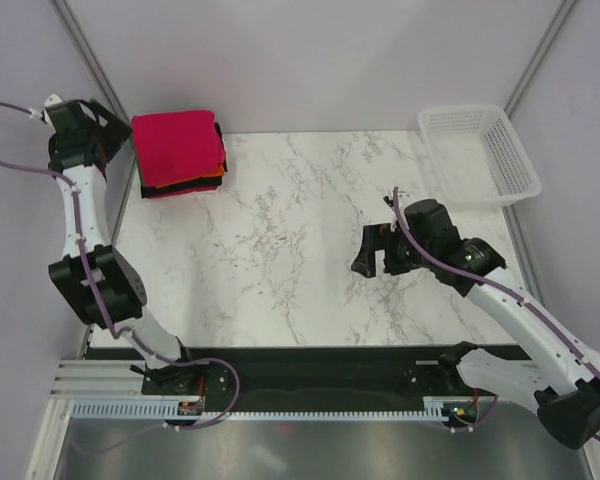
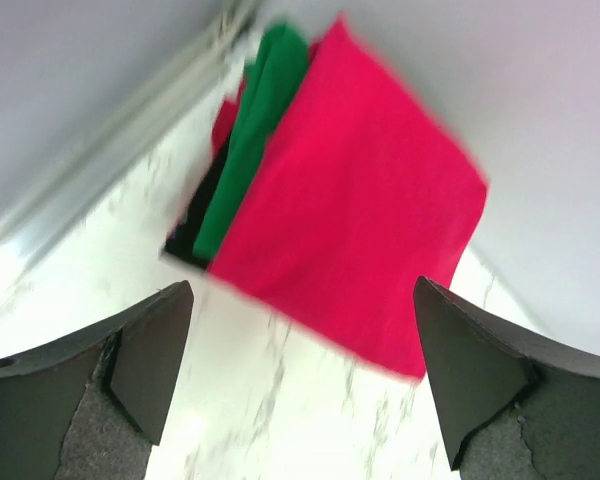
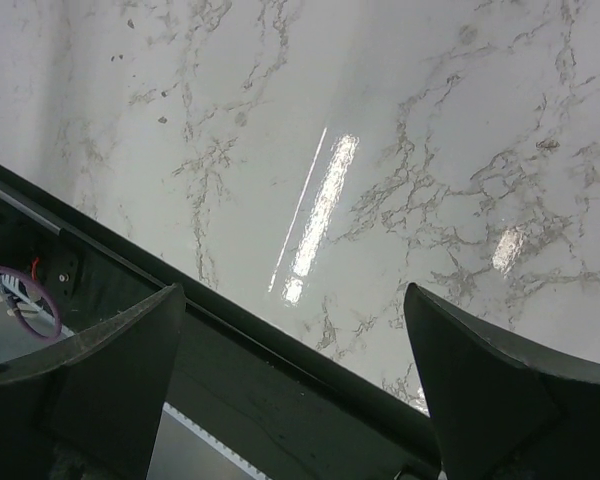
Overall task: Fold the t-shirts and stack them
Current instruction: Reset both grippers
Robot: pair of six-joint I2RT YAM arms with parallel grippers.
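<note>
A stack of folded t-shirts sits at the table's far left corner. The crimson-pink shirt (image 1: pixel 177 145) lies folded on top, with an orange edge (image 1: pixel 213 174) and a black one (image 1: pixel 170 191) under it. The left wrist view shows the pink shirt (image 2: pixel 360 210) above a green shirt (image 2: pixel 255 130) and a black one (image 2: pixel 192 230). My left gripper (image 1: pixel 115 128) is open and empty, just left of the stack and off it; it also shows in the left wrist view (image 2: pixel 300 380). My right gripper (image 1: pixel 378 262) is open and empty above the table's right middle, far from the shirts; it also shows in the right wrist view (image 3: pixel 295 380).
A white plastic lattice basket (image 1: pixel 510 150) stands at the far right corner, with nothing showing in it. The marble table (image 1: pixel 280 240) is bounded by grey walls at the back and sides. The dark front rail (image 3: pixel 310 400) runs along the table's front edge.
</note>
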